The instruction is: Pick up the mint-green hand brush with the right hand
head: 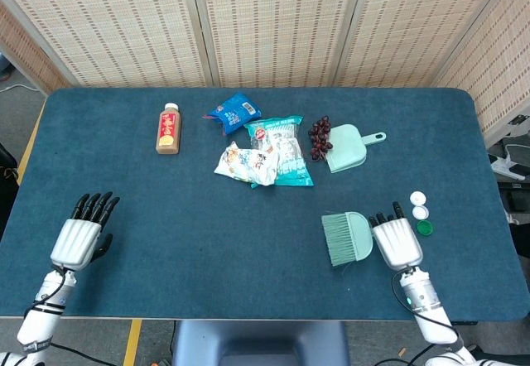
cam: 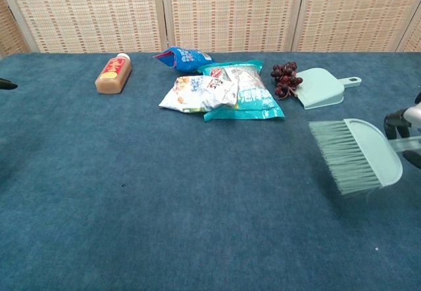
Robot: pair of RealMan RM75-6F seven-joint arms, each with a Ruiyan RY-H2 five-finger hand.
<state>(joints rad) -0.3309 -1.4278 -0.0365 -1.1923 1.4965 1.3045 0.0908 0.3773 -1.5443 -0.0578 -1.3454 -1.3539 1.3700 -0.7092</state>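
Observation:
The mint-green hand brush [head: 346, 238] is held by my right hand [head: 396, 243], with its bristles pointing left, over the table's near right part. In the chest view the brush [cam: 358, 156] hangs above the blue cloth at the right edge, and only a bit of the right hand [cam: 408, 132] shows behind its handle. My left hand [head: 79, 239] lies at the near left with straight fingers and nothing in it; the chest view catches just its dark fingertip [cam: 5, 84].
At the back middle lie a mint-green dustpan [head: 348, 147], dark grapes [head: 320, 137], snack bags [head: 269, 152], a blue packet [head: 236, 111] and a brown bottle [head: 168, 128]. Three small caps [head: 420, 214] lie just right of my right hand. The table [head: 207, 242] has a blue cloth.

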